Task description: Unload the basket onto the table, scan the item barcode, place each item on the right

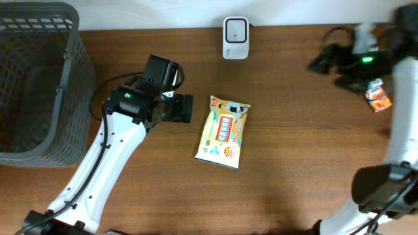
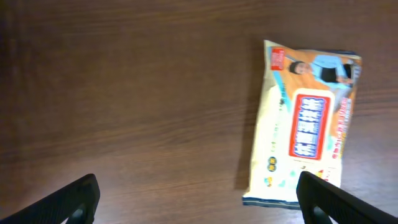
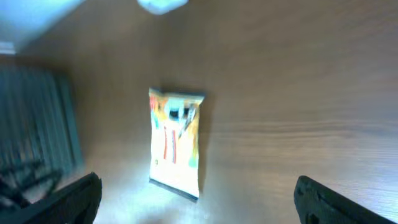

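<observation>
Bare wooden surface [image 1: 294,156] lay open all round the wipes packet [image 1: 223,132], widest to its right and toward the near edge. The left gripper [image 1: 188,108] hung just beside its left, jaws wide apart. The barcode scanner [image 1: 235,29] stood at the far edge. A mesh basket [image 1: 39,85] filled the far-left corner; the right arm [image 1: 398,137] and a small orange packet [image 1: 379,98] occupied the right edge.
</observation>
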Robot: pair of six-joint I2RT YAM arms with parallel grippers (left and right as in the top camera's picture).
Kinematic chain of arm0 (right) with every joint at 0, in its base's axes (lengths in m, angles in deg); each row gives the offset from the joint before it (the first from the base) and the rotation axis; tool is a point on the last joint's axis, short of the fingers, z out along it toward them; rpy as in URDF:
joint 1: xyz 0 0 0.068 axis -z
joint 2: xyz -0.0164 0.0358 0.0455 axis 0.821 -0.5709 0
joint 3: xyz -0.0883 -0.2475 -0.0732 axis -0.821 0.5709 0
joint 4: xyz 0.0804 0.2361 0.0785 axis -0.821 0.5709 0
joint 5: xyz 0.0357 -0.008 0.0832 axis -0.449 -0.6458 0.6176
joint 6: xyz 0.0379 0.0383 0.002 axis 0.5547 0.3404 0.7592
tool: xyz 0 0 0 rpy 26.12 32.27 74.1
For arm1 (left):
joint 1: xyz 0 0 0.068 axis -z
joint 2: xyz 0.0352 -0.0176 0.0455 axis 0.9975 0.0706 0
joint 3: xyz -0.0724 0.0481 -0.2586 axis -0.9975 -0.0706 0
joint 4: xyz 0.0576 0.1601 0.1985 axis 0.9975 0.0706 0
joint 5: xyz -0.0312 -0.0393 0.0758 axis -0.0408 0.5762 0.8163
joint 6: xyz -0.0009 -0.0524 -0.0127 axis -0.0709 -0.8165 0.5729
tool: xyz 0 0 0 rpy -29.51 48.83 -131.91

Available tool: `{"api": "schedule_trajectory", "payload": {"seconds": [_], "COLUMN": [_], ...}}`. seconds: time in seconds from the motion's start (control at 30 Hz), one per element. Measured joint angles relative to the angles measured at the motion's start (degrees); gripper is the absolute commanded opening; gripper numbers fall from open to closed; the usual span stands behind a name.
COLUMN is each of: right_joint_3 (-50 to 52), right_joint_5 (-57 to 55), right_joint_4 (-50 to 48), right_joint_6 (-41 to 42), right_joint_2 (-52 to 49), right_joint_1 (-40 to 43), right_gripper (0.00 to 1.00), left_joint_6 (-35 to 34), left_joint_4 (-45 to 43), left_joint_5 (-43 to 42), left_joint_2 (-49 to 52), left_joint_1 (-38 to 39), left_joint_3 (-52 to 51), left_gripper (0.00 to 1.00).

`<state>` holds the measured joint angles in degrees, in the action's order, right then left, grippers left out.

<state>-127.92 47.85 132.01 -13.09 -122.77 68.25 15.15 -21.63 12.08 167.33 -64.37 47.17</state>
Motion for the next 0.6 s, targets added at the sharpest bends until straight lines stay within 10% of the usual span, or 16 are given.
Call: {"api": "schedule_trajectory", "payload": {"seconds": [0.6], "right_joint_3": [32.0], "right_joint_5": [-1.3], "right_joint_4": [-33.9], "right_joint_6": [13.2], "right_joint_2": [-0.8], "right_joint_1": [-19.9], "right_gripper": [0.99], "left_joint_6": [0.0], "left_joint_4": [-2.7], "left_joint_5": [-11.9], "left_joint_2": [17.1], "left_joint_1": [0.0], "left_joint_3": [0.0], "left_gripper": [0.95]}}
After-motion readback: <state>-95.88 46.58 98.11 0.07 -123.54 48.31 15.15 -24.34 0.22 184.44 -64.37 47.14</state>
